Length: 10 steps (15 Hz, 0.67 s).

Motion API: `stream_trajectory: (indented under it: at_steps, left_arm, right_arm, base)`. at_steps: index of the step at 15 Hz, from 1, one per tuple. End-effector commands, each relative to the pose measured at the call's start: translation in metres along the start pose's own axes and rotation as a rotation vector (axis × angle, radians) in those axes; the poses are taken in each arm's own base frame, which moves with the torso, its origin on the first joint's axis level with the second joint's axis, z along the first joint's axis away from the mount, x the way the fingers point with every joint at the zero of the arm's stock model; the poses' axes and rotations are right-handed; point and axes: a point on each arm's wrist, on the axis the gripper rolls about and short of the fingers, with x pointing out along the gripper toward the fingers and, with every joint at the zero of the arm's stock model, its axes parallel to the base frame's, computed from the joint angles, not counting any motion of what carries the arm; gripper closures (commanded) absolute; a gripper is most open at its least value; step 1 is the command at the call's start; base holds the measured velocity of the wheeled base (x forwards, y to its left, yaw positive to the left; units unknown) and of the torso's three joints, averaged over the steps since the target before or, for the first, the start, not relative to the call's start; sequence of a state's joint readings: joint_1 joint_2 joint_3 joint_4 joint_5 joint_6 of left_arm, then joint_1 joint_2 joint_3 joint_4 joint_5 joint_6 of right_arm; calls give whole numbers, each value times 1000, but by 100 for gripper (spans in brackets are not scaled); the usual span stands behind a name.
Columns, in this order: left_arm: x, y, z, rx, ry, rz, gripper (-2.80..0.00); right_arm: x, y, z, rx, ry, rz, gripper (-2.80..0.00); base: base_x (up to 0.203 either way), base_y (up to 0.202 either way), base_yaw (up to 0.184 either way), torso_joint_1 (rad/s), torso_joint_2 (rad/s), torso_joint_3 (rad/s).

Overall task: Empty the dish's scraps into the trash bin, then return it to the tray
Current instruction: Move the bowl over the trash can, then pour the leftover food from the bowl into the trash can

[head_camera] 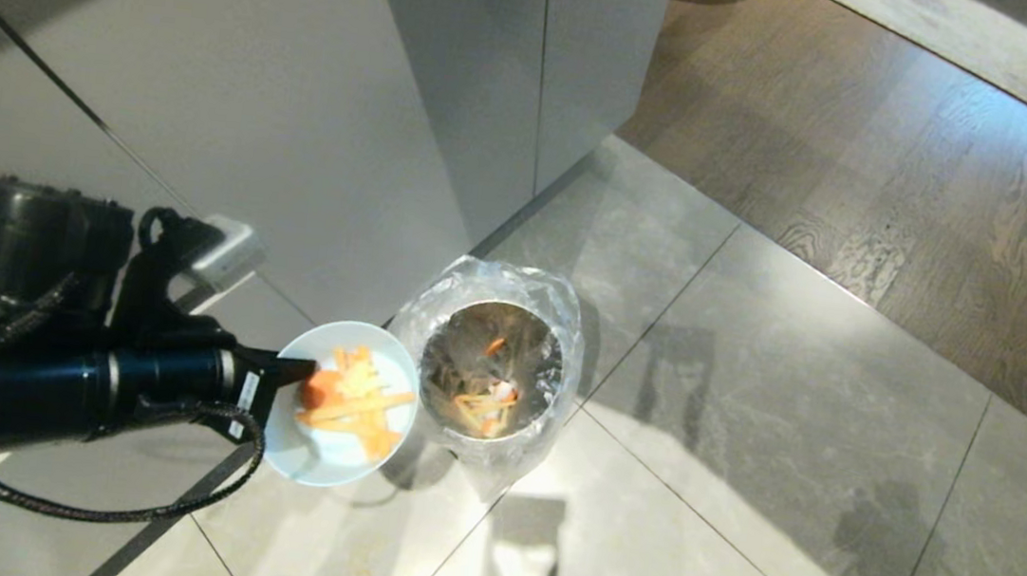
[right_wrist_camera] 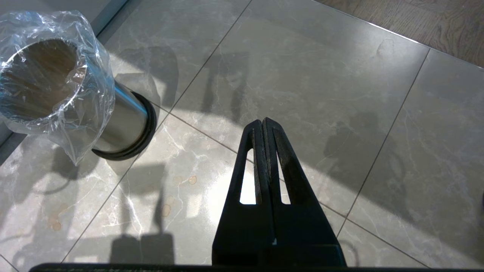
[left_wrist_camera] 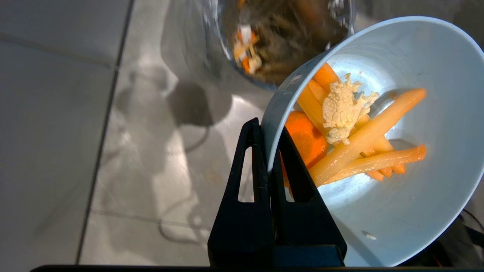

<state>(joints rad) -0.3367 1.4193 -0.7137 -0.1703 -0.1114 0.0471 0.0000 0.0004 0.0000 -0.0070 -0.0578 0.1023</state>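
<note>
My left gripper [head_camera: 294, 378] is shut on the rim of the dish [head_camera: 333, 460], a small pale-blue bowl held in the air just left of the trash bin [head_camera: 557, 331]. In the left wrist view one finger sits outside the dish [left_wrist_camera: 397, 211] wall and one inside, with the left gripper [left_wrist_camera: 269, 130] pinching the rim. The scraps [head_camera: 354, 400], orange and yellow strips, a carrot chunk and a pale lump, lie inside the tilted dish; they appear as scraps [left_wrist_camera: 363, 139] close up. The bin is shiny metal with a crinkled clear bag; food bits lie inside it. The tray is out of view. My right gripper [right_wrist_camera: 263, 121] hangs shut and empty over the floor.
Grey cabinet fronts [head_camera: 303, 113] rise behind the bin, close to my left arm. Grey marble floor tiles [head_camera: 745, 446] spread to the right, meeting wooden flooring [head_camera: 916, 178] further back. The trash bin [right_wrist_camera: 56, 90] stands to one side of my right gripper.
</note>
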Motion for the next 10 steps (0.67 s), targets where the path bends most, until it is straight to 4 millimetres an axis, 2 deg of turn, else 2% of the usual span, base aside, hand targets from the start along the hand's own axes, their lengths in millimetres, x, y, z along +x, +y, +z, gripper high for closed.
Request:
stream_trajectory:
  at_steps: [1, 4, 10]
  left_arm:
    - [18, -2, 10, 85, -53, 9, 0]
    - [33, -2, 27, 252, -90, 9, 0]
    - [64, -10, 34, 406, -137, -32, 0]
  right_arm:
    - [0, 0, 0, 0, -1, 0, 0]
    - [0, 0, 0, 0, 0, -1, 0]
    - [0, 0, 0, 0, 0, 0, 0]
  base:
    - [0, 0, 0, 0, 0, 0]
    - [0, 0, 0, 0, 0, 0]
    - [0, 0, 0, 0, 0, 0]
